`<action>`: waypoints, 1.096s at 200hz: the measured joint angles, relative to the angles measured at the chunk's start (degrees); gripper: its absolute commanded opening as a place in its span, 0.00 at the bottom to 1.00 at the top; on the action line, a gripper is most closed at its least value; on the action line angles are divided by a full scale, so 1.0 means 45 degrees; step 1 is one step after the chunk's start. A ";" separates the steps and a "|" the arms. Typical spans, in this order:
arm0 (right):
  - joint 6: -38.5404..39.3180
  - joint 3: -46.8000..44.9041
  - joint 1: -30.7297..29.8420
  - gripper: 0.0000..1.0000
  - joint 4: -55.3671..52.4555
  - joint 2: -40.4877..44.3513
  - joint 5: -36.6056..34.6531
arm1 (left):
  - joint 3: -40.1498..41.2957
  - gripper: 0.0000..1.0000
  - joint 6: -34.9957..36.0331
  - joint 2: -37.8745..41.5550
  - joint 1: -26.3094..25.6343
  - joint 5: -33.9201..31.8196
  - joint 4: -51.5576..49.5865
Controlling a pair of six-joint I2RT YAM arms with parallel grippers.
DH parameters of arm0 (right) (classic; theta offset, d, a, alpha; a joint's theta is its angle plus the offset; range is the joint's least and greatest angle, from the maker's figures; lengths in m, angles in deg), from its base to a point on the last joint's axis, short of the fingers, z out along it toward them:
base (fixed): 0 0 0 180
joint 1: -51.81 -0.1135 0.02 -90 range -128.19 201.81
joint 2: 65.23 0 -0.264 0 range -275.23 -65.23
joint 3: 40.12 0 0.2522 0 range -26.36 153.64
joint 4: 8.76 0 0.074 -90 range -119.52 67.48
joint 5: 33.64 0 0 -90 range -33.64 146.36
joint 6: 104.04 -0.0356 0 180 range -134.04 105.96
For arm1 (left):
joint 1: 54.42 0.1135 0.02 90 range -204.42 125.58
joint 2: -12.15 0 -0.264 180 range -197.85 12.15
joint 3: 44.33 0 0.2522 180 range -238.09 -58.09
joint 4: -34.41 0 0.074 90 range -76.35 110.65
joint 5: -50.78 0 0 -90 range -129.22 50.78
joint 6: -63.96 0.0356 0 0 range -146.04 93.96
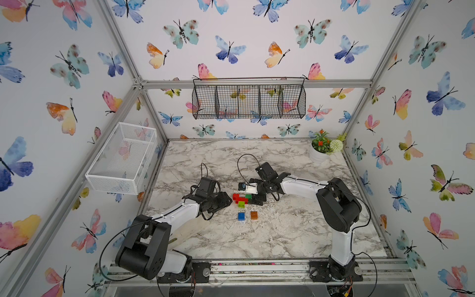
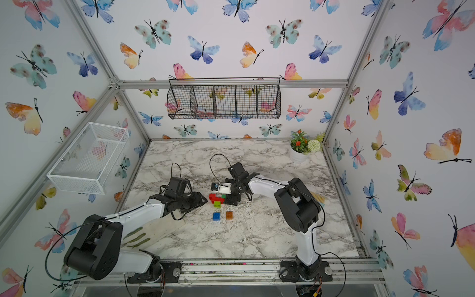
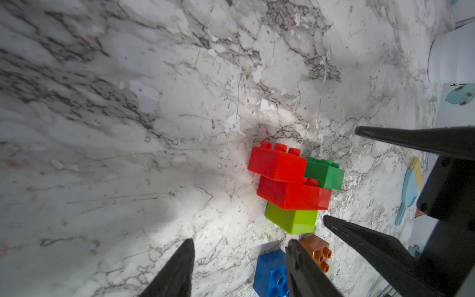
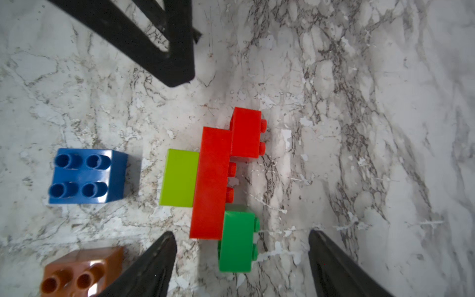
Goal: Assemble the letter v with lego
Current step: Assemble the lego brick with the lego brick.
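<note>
Midway through the letter v (image 1: 241,199), by the look of it; joined into one cluster lying flat on the marble table (image 1: 282,231): lime green brick (image 4: 178,177) at the point, longer red brick (image 4: 212,182) across it, small red brick (image 4: 245,133) and dark green brick (image 4: 237,241) stepped out at its two ends; not yet added: blue brick (image 4: 84,176) and orange brick (image 4: 82,272), loose, side by side, near the lime green end and touching nothing; left gripper (image 3: 240,241) with jaws apart and empty, just beside the cluster; right gripper (image 4: 240,232) likewise parted, gripping nothing, fingers either side of the dark green brick's end without touching it; next, probably: close in on the joined cluster with both grippers, leaving the loose bricks where they are; counted: six bricks of lego, one of each kind, four joined, two loose; two grippers.
</note>
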 measured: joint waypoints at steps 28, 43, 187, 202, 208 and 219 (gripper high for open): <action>-0.0005 0.0262 -0.0219 0.73 -0.0330 -0.0384 -0.0141 | 0.0005 0.58 0.0005 -0.0408 0.0000 0.0185 0.0267; -0.0019 0.0355 -0.0301 0.69 -0.0384 -0.0461 -0.0248 | 0.0005 0.58 0.0005 -0.0534 0.0000 0.0204 0.0330; -0.0107 0.1307 -0.0384 0.53 -0.1428 -0.1224 -0.0588 | 0.0005 0.58 0.0058 -0.1137 0.0005 0.0282 0.0826; -0.0092 0.1307 -0.0408 0.53 -0.1467 -0.1224 -0.0471 | 0.0005 0.58 0.0087 -0.1200 0.0005 0.0340 0.0942; -0.0087 0.1307 -0.0408 0.53 -0.1472 -0.1224 -0.0432 | 0.0005 0.58 0.0097 -0.1234 0.0000 0.0369 0.1001; -0.0078 0.1307 -0.0408 0.52 -0.1467 -0.1224 -0.0393 | -0.0015 0.58 0.0102 -0.1311 0.0005 0.0437 0.1117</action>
